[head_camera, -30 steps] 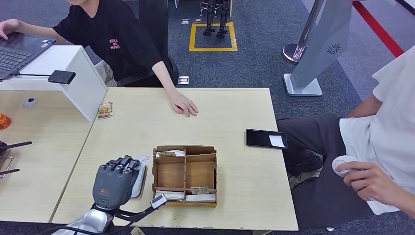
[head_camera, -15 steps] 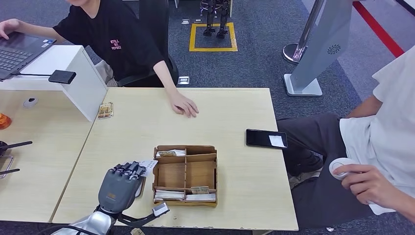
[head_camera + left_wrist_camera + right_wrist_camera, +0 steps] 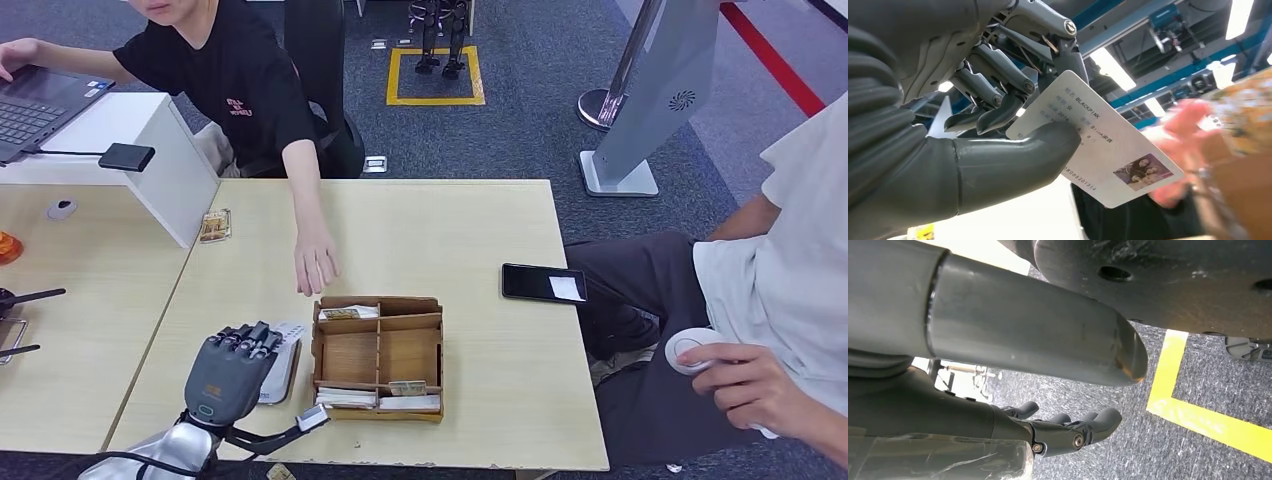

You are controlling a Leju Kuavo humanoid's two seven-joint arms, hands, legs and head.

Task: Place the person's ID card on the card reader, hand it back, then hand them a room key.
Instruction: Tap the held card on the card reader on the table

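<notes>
Two people are sitting at one pale wooden table (image 3: 470,230) on blue-grey carpet: one in black at the far side, hand (image 3: 316,262) reaching toward the near left. One left hand (image 3: 232,368) is hovering left of a compartmented wooden box (image 3: 379,357), beside a grey card reader (image 3: 282,366). One black phone (image 3: 544,283) is lying right.

Left wrist: thumb (image 3: 1013,162) and fingers (image 3: 998,65) are pinching one glossy white ID card (image 3: 1103,150).

Right wrist: right hand (image 3: 1068,432) is hanging over carpet, fingers loosely curled, holding nothing.

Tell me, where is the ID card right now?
The ID card is pinched in the robot's left hand, at the near left of the table, just left of the wooden compartment box, with the person's hand reaching toward it.
</notes>
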